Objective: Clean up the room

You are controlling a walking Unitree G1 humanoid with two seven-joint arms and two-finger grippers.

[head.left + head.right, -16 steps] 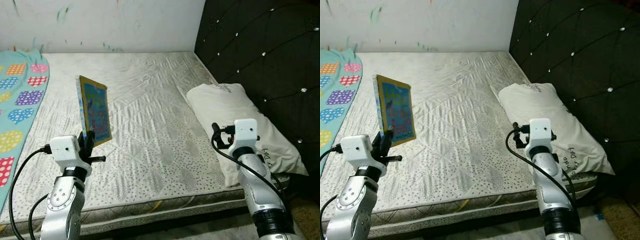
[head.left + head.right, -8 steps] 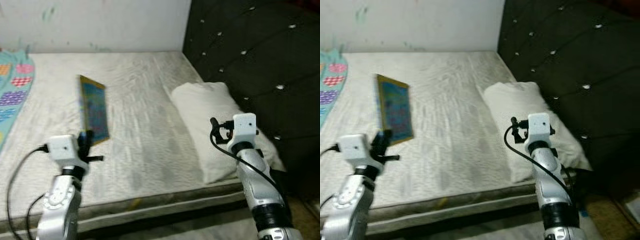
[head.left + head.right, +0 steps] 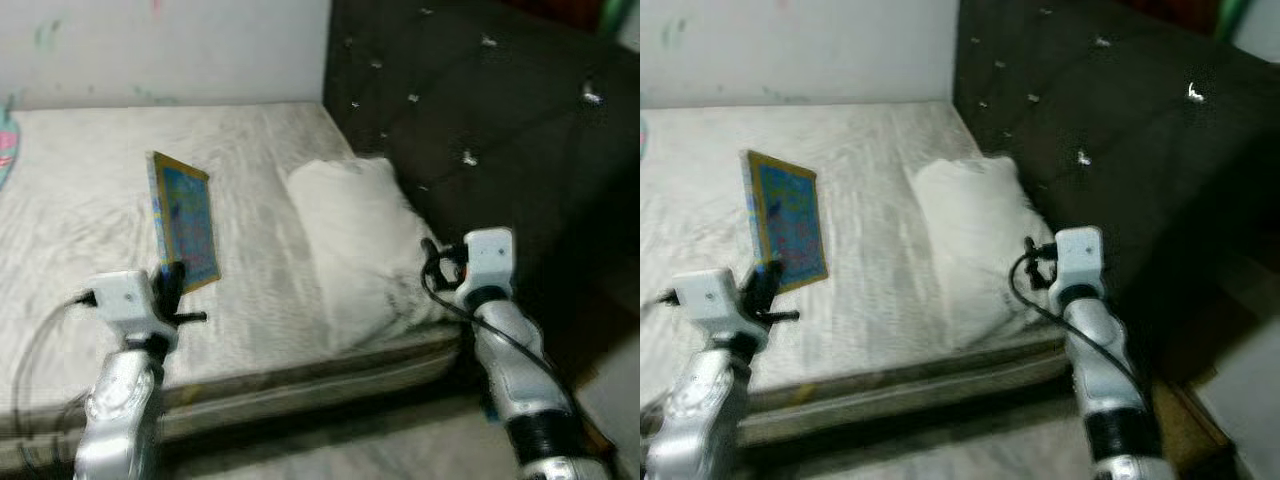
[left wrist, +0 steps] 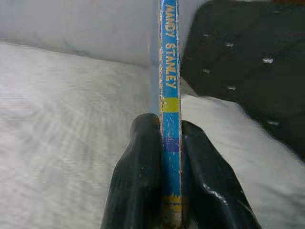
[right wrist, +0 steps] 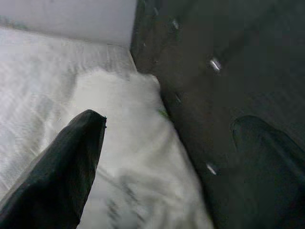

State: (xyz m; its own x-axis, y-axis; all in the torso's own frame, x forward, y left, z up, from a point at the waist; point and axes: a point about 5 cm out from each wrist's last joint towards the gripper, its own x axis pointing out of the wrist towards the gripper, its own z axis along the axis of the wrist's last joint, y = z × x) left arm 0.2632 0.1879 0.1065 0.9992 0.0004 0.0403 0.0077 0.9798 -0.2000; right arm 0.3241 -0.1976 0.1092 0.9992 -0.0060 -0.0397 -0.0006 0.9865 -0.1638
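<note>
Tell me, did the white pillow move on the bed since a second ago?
No. The pillow lies against the dark headboard at the mattress edge, as before. The camera swung right, so everything slid left in the picture.

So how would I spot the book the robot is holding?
Look at the big white mattress beside the dark buttoned headboard. Above its front edge, the left claw holds a thin book upright by the lower end of its spine. It is the one colourful thing there: blue cover, yellow border, next to the plain white pillow.
</note>
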